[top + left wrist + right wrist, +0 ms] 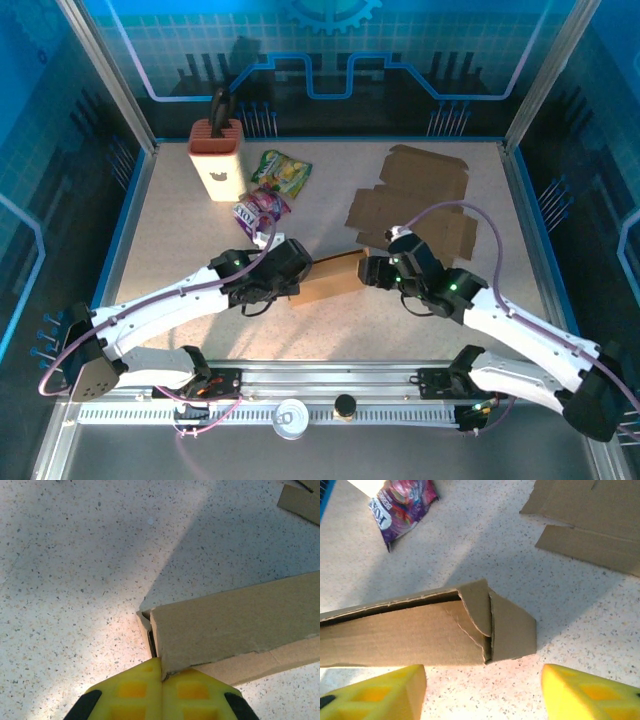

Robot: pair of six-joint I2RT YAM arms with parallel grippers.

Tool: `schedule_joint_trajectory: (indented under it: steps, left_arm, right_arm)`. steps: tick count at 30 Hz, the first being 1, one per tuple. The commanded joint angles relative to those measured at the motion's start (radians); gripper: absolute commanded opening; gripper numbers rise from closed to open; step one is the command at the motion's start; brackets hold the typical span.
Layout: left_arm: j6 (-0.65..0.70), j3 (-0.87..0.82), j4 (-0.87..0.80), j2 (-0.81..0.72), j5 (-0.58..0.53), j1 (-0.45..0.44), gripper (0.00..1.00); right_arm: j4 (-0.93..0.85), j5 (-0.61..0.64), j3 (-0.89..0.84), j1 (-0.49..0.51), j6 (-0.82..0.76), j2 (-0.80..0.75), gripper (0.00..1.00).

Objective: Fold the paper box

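A blue-lit enclosure with panelled walls surrounds a speckled counter (180, 240). A flat, unfolded cardboard blank (420, 195) lies at its far right. A knife block (216, 158) and two snack bags (282, 172) sit at the far left, well apart from the work.

The paper box (330, 280) lies mid-counter between the two arms, already formed into a long, low body, so most of the folding looks done.

The left tool (161, 680) is clenched on the corner of the box's left end. The right tool (483, 669) is released, with its fingers spread on either side of the right end and not touching it.

In the right wrist view that end's flaps overlap but sit loosely, and a dark seam gapes along the top edge. Pressing these shut appears to be what is left.
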Motion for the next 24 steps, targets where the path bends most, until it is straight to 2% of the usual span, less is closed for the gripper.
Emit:
schedule_joint_trajectory:
  steps: [1,7,13,18,24]
  left_arm:
    - [-0.026,-0.027,-0.073,0.01,0.011,-0.012,0.0]
    - [-0.026,-0.018,-0.081,0.014,-0.003,-0.02,0.0]
    - [-0.028,-0.011,-0.084,0.02,-0.013,-0.03,0.0]
    - [-0.025,-0.004,-0.085,0.025,-0.02,-0.036,0.0]
    - [-0.022,0.012,-0.091,0.038,-0.028,-0.044,0.0]
  right_arm:
    - [0.065,-0.086,-0.046,-0.031,0.192,-0.065,0.73]
    - [0.252,-0.158,-0.12,-0.066,0.549,-0.09,0.85]
    - [0.371,-0.196,-0.179,-0.115,0.826,-0.084,0.86]
    - [0.451,-0.234,-0.185,-0.162,0.886,-0.033,0.86]
    - [0.541,-0.303,-0.183,-0.17,0.942,0.065,0.83]
